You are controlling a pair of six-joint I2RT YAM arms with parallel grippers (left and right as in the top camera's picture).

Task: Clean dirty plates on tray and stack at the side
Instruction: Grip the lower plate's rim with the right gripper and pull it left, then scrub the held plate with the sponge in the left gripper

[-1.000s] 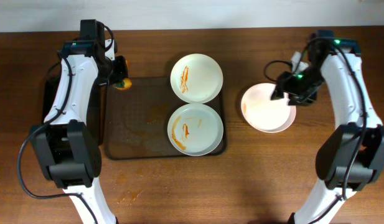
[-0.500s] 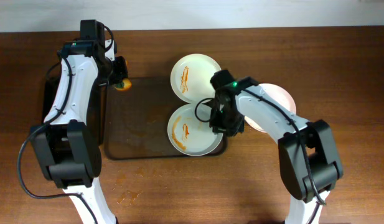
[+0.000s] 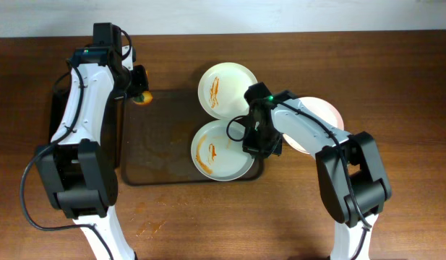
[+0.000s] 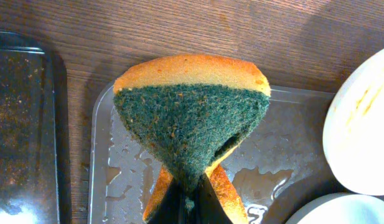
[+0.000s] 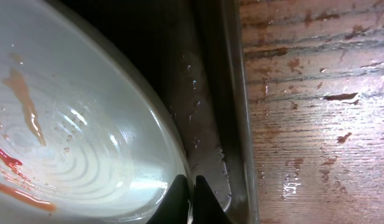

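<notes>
Two dirty plates with orange-red smears are on the dark tray. The far plate overlaps the tray's back edge; the near plate lies at the tray's right end. My right gripper is shut on the near plate's right rim; the right wrist view shows that rim pinched between the fingertips of the gripper, beside the tray wall. My left gripper hovers over the tray's back-left corner, shut on a folded orange and green sponge.
White clean plates sit stacked on the wooden table right of the tray, partly under my right arm. A second black tray lies left of the tray. Water streaks wet the tray floor. Damp spots mark the wood.
My right arm swung left from the clean stack to the near dirty plate and closed on its rim, nudging the plate slightly left. The left arm stayed still.
</notes>
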